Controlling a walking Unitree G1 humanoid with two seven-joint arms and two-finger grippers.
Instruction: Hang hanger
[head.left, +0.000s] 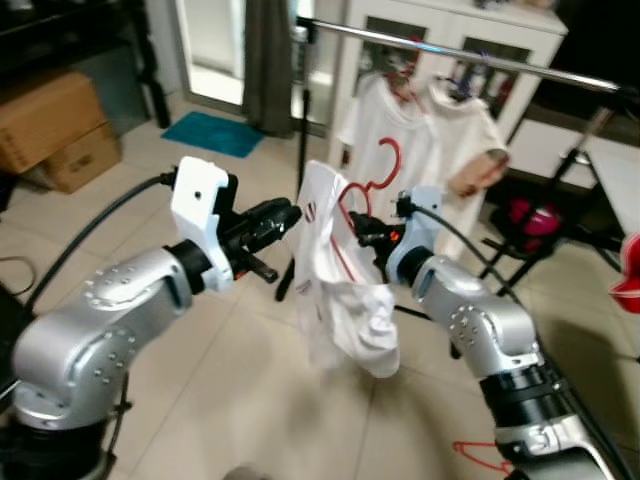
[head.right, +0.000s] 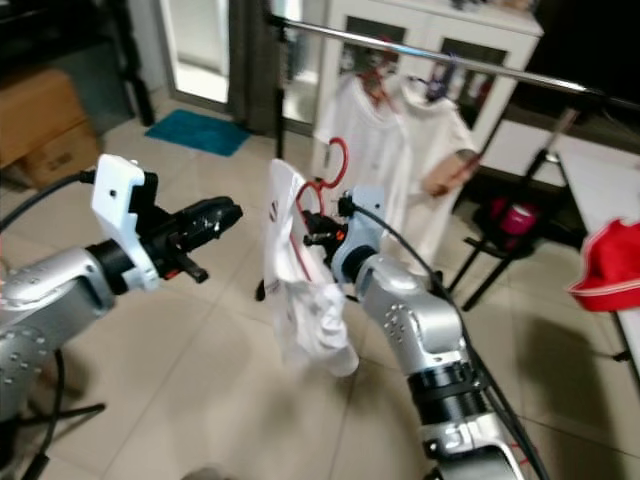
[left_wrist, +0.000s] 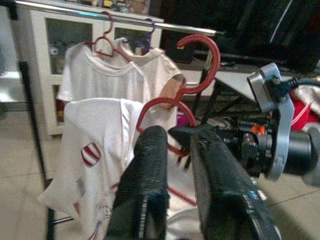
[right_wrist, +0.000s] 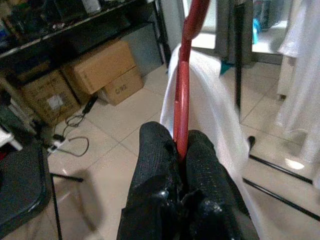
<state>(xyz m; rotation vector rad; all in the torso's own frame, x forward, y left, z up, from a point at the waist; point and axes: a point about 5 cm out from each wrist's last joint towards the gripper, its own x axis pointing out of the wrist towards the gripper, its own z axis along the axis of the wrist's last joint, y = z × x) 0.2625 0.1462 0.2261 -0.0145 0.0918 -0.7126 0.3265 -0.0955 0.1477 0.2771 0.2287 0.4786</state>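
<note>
Your right gripper is clamped on the red hanger at frame center, a white shirt draped on it. Your left gripper, fingers slightly apart, points at that same shirt.

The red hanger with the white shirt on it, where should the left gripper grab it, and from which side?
Probably the bare neck just below the hook of the red hanger, coming in from the robot's left. The white shirt covers the shoulders, and the right gripper already pinches the hanger lower down, so the left gripper has only that exposed stem.
</note>
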